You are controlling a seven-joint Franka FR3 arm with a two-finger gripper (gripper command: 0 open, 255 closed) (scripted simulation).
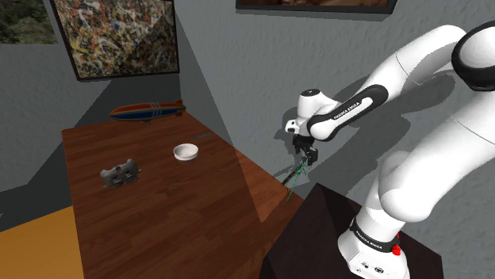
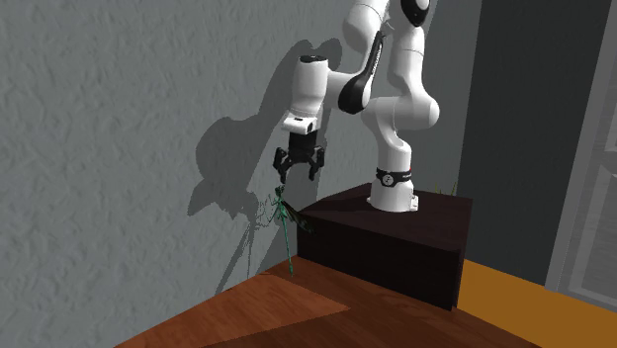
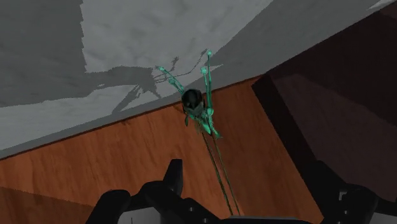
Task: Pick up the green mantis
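While it stands up tall on its thin legs, the green mantis (image 2: 284, 213) is at the edge of the brown bench (image 1: 159, 214), just beside the dark stand (image 2: 396, 247) and close to the grey wall (image 2: 119, 119). The gripper (image 2: 300, 170) hangs just above the mantis, and its black fingers (image 3: 173, 172) are wide apart and hold nothing. Farther from the stand, a white bowl (image 1: 186, 151), a small grey thing (image 1: 120, 172) and an orange and blue blimp (image 1: 147, 109) lie on the bench.
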